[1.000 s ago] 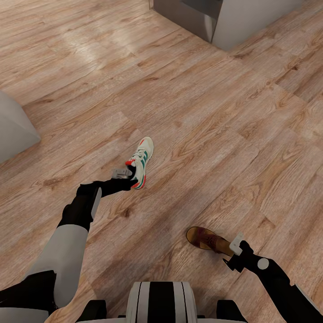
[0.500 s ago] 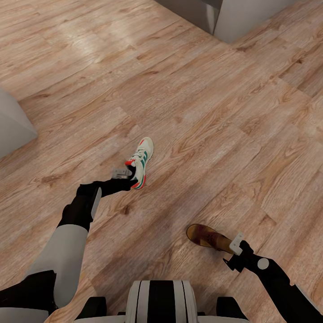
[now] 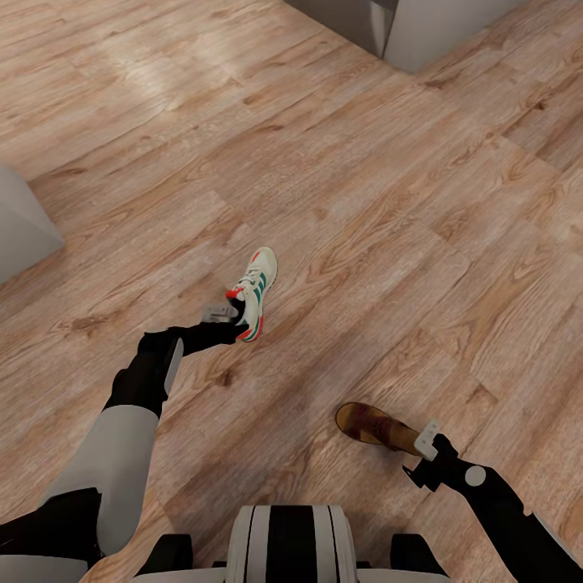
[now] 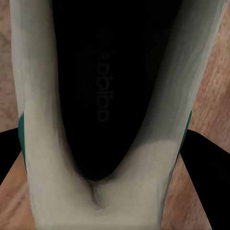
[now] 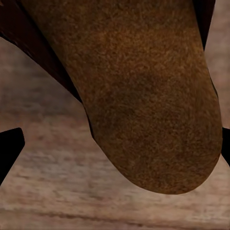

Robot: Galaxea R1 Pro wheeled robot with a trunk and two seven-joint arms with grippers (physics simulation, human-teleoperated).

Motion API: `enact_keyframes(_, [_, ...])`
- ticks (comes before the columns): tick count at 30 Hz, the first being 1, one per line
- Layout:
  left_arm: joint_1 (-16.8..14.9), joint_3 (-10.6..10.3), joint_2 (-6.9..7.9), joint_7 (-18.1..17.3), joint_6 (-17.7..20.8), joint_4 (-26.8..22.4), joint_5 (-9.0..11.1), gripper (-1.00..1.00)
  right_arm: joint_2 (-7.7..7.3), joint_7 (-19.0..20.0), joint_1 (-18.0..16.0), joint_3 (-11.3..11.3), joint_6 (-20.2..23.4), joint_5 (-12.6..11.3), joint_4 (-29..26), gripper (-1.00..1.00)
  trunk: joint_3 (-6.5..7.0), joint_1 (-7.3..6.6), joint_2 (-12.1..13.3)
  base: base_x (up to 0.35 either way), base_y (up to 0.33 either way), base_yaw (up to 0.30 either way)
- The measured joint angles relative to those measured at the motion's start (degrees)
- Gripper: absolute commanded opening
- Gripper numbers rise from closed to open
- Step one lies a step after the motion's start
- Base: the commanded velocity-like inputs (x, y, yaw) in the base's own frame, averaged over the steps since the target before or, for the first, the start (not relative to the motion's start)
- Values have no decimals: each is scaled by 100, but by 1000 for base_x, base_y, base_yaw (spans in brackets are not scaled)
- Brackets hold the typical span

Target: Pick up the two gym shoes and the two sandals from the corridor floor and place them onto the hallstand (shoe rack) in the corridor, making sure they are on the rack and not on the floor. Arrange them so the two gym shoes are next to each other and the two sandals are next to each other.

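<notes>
One white gym shoe [image 3: 257, 291] with green stripes and red-orange patches hangs above the corridor floor [image 3: 380, 202], with my left gripper [image 3: 237, 321] shut on its heel end. In the left wrist view the gym shoe's pale collar [image 4: 103, 191] sits between the black fingers [image 4: 208, 163]. My right gripper [image 3: 419, 444] is open at a brown sandal [image 3: 371, 424], whose toe points left. Up close the sandal's tan-brown sole [image 5: 143, 96] lies on the planks. The other gym shoe and the other sandal are out of view.
A pale-grey unit's corner [image 3: 429, 28] stands at the top of the head view; I cannot tell whether it is the hallstand. Another grey block [image 3: 20, 223] sits at the left edge. Wood planks spread between them.
The floor and both grey units have slid slightly in the picture, so the camera and base have moved. Both arms keep their pose, and the left keeps its hold on the shoe.
</notes>
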Motion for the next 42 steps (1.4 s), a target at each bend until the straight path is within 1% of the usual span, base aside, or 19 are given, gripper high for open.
enact_keyframes(9, [1,0,0,-3,0,0,1,-100,2,0,0,0,2,0,0,100,-7,0,0,0,0,-6])
enact_keyframes(14, [-2,-6,0,-8,-2,-8,-10,-100,2,0,0,0,2,0,0,100,-118,13,-7,0,0,0])
enact_keyframes(25, [-36,-8,-12,-9,10,-65,8,-100,2,0,0,0,0,0,0,100,-119,13,-7,0,0,0])
enact_keyframes(32, [-62,-7,-61,-9,20,-189,23,-100,0,0,0,0,0,0,0,100,-119,13,-7,0,0,0])
enact_keyframes(34, [-64,-7,-75,-8,52,-239,90,-100,1,0,0,0,0,0,0,100,-119,13,-7,0,0,0])
enact_keyframes(35, [-65,-9,-83,-5,107,-274,176,-100,2,0,0,0,0,0,-2,100,-119,13,-7,0,0,0])
enact_keyframes(39, [-65,-15,-92,-4,291,-365,355,-100,2,0,0,0,0,0,-6,100,-119,13,-7,0,0,0])
enact_keyframes(42, [-64,-36,-91,-4,362,-398,405,-100,2,0,0,0,0,0,-7,100,-119,13,-7,0,0,0])
